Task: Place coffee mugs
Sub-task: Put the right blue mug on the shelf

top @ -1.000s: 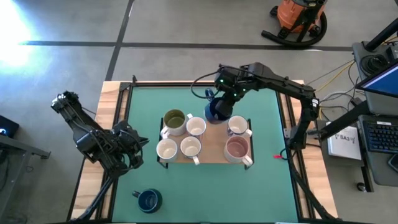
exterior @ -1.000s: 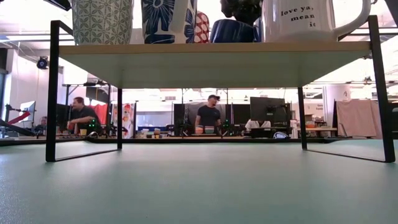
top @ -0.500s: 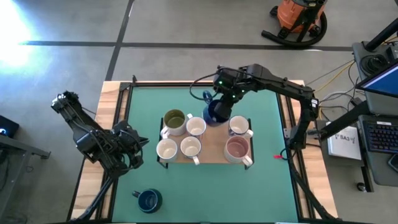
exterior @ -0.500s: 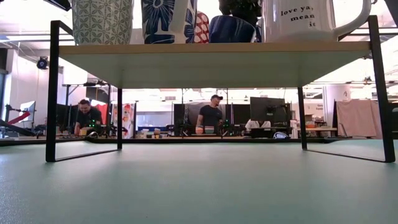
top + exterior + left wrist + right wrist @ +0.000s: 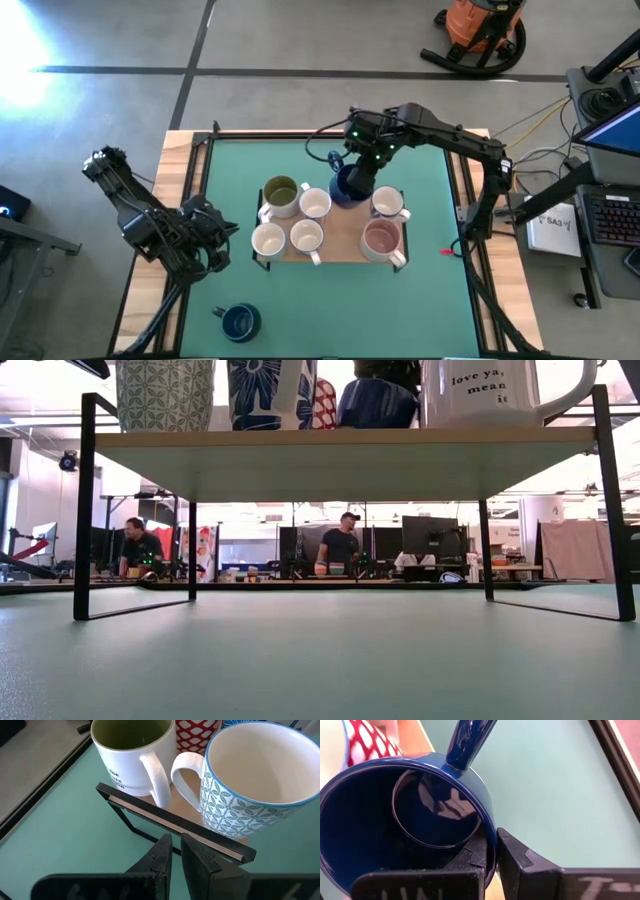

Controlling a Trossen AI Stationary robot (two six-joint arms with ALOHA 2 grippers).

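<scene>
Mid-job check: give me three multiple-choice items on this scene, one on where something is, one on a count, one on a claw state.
1. Where is the loose navy mug?
A. on the rack
B. on the green mat near the front edge
C. on the floor

2. How many mugs are at the rack, counting the held one?
A. four
B. seven
C. nine

3. What is the right claw doing?
A. open over the mat
B. shut on the dark blue mug's rim
C. parked off the table

Answers: 1 B, it sits alone on the mat near the left claw; 2 B, the high view shows seven; 3 B, fingers pinch its wall.
</scene>
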